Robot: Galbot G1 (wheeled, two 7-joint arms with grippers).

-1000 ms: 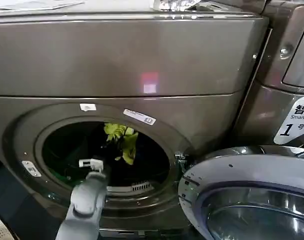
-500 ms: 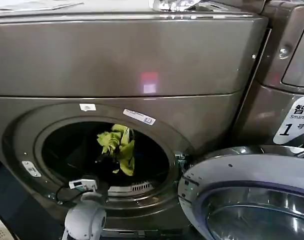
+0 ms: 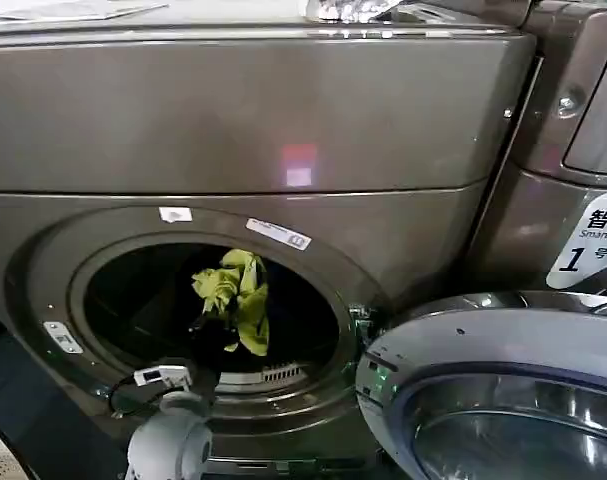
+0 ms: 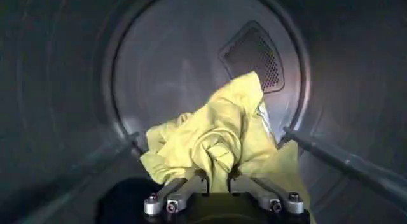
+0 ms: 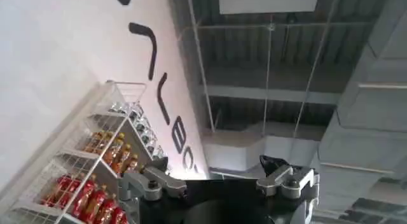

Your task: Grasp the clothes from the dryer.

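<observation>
Left end effector (image 4: 218,181) is reaching in through the porthole of the dryer (image 3: 253,130), clenched on the clothes (image 4: 219,139); the yellow-green fabric hangs bunched from its fingers (image 4: 191,182) mid-drum, near the top of the opening. The glass door (image 3: 493,400) is swung open at right. Right end effector (image 5: 219,177) is released, pointing up at the ceiling (image 5: 286,66).

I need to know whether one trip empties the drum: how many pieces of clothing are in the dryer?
1. The yellow-green clothes are clamped in the left tool inside the dryer drum, in front of the back wall. More could lie hidden in the dark drum floor.
</observation>
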